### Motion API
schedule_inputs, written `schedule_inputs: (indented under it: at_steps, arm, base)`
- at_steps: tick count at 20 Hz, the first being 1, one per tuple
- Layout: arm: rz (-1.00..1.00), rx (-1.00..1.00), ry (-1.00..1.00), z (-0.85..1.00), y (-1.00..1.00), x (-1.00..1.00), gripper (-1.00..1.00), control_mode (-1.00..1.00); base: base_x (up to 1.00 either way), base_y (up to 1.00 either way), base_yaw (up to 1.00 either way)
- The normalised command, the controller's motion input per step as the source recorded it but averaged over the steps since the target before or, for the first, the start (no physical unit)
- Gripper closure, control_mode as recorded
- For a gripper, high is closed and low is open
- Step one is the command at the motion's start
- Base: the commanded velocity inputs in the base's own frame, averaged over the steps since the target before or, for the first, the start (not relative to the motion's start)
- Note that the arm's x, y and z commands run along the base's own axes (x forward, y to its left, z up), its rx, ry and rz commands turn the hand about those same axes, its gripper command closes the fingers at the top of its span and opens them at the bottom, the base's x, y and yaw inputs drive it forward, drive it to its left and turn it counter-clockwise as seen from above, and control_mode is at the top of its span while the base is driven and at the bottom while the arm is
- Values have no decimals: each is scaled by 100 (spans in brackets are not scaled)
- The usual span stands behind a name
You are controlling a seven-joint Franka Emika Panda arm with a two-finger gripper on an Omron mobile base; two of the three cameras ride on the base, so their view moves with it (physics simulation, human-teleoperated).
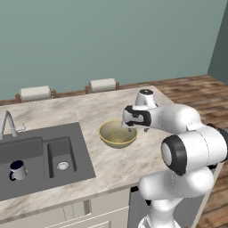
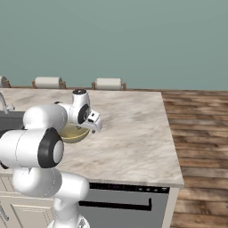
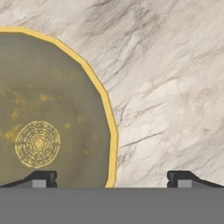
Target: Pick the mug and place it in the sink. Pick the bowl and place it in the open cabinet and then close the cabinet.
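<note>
The olive-tan bowl (image 1: pixel 116 134) sits upright on the marble counter (image 1: pixel 111 164), right of the sink (image 1: pixel 82 151). My gripper (image 1: pixel 129 128) hangs just over the bowl's right side, pointing down. In the hand view the gripper (image 3: pixel 111 180) is open. Its left fingertip is over the bowl (image 3: pixel 48 109), its right fingertip is over bare counter (image 3: pixel 175 87), and the yellow rim runs between them. The white mug (image 1: pixel 17 170) stands upright in the sink's large basin. From the right base view the arm hides part of the bowl (image 2: pixel 71 132). The cabinet is under the counter.
A chrome faucet (image 1: pixel 6 122) rises behind the sink. Three chair backs (image 1: pixel 34 92) (image 1: pixel 103 84) stand along the counter's far edge. A dishwasher front (image 2: pixel 124 198) sits under the counter, and wooden floor (image 2: pixel 200 133) lies to the right.
</note>
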Motion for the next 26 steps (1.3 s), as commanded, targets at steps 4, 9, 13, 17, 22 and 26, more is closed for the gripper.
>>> schedule_inputs:
  at_steps: [4,9,13,17,22,26]
  arm:
    - [2,1,0,-7,1,20,-100,-100]
    - [3,3,0,-17,0,13,-100,-100]
    - [3,7,0,-33,1,0,-100,-100]
    - [2,7,0,-29,2,0,-100,-100]
    - [0,1,0,-28,35,3,100,-100]
    - [0,0,-3,-7,35,2,100,-100]
  base:
    - [0,0,0]
    - [0,0,0]
    - [0,0,0]
    - [0,0,0]
    - [0,0,0]
    - [0,0,0]
